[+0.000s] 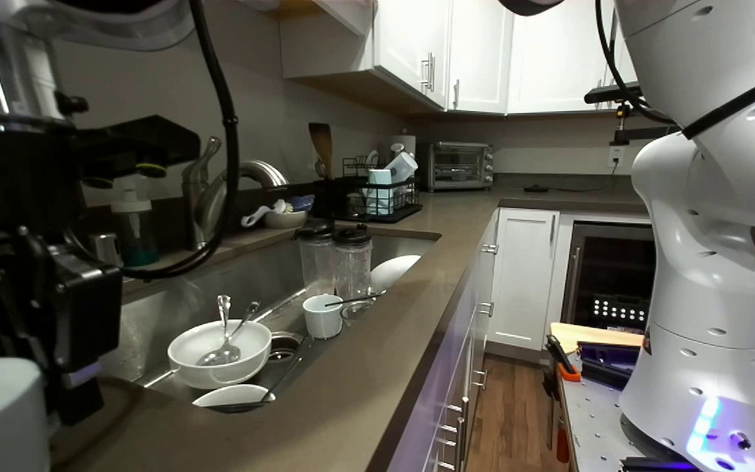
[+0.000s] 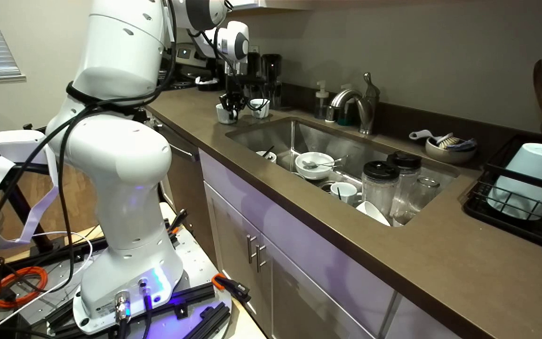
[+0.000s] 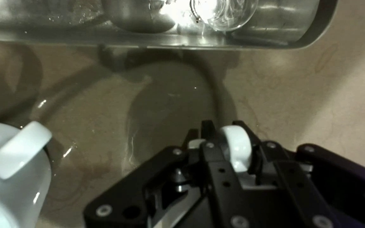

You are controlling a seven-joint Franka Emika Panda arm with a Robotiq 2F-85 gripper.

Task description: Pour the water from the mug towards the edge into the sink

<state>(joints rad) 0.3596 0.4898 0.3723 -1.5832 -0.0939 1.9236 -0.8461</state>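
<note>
The gripper (image 3: 231, 136) pointed down over the far left part of the desk (image 2: 195, 110) in an exterior view, its jaws drawn close together, with the pale handle (image 3: 241, 147) of the mug toward the edge (image 2: 224, 116) held between them. That white mug looked about upright beyond the left end of the sink (image 2: 315, 140), outside it; whether its base touched the desk could not be made out, and its contents were hidden. A second mug (image 2: 260, 108) stood on the desk just to its right, nearer the wall (image 2: 440, 61); in the wrist view it showed at the left, its handle angled toward the sink and to the right. Inside the sink sat a white bowl (image 1: 220, 375) with metal utensils (image 1: 223, 356) in it, and a smaller white cup (image 1: 323, 321) stood beyond it to the right in an exterior view. Two clear containers (image 2: 378, 193) with black lids (image 2: 380, 170) stood upright toward the right end of the sink in an exterior view. The faucet (image 2: 369, 110) rose on the far side of the sink, and a black dish rack (image 2: 480, 218) sat on the desk at the right, with a pale cup (image 2: 527, 181) tilted in it.
</note>
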